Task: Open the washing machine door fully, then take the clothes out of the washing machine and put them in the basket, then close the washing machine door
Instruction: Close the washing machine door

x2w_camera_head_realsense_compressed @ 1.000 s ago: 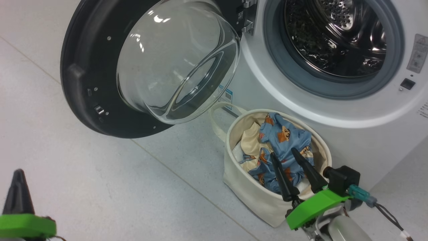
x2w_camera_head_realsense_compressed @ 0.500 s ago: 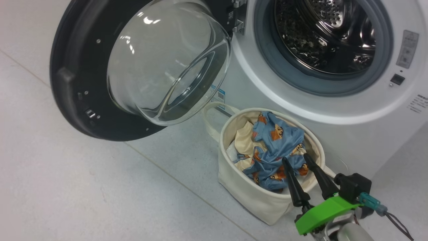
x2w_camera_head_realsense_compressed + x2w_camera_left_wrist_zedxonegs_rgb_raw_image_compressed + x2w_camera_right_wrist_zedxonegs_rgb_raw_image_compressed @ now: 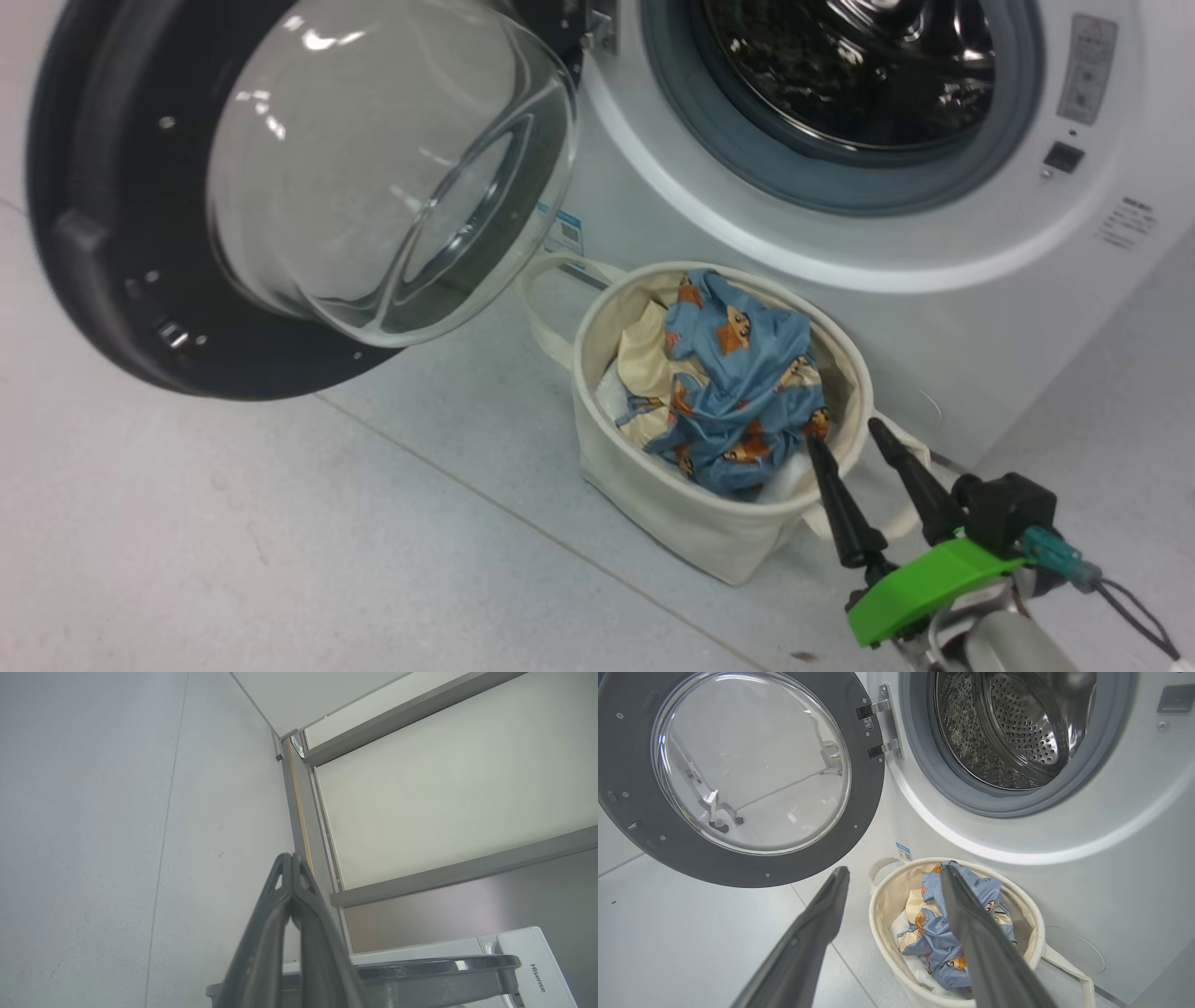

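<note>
The washing machine [image 3: 943,308] [image 3: 1111,868] stands with its door [image 3: 84,233] [image 3: 635,826] swung wide open to the left, glass dome facing out. Its steel drum [image 3: 840,65] [image 3: 1008,728] shows no fabric. Below the drum mouth sits the cream basket [image 3: 672,513] [image 3: 882,905], holding the clothes [image 3: 738,383] [image 3: 934,947]: blue printed fabric over a cream piece. My right gripper [image 3: 848,437] [image 3: 894,872] hovers open just off the basket's right rim, nothing between its fingers. My left gripper [image 3: 292,857] is shut and empty, pointing at the foot of the wall beside the machine.
Pale grey floor tiles [image 3: 280,560] spread to the left and front of the basket. A grey panel wall with upright rails [image 3: 444,877] runs behind the machine. The open door overhangs the floor left of the basket.
The head camera has swung, shifting the whole scene left and up; the left gripper left that view. My right gripper drew back from over the clothes to the basket's right rim, still open.
</note>
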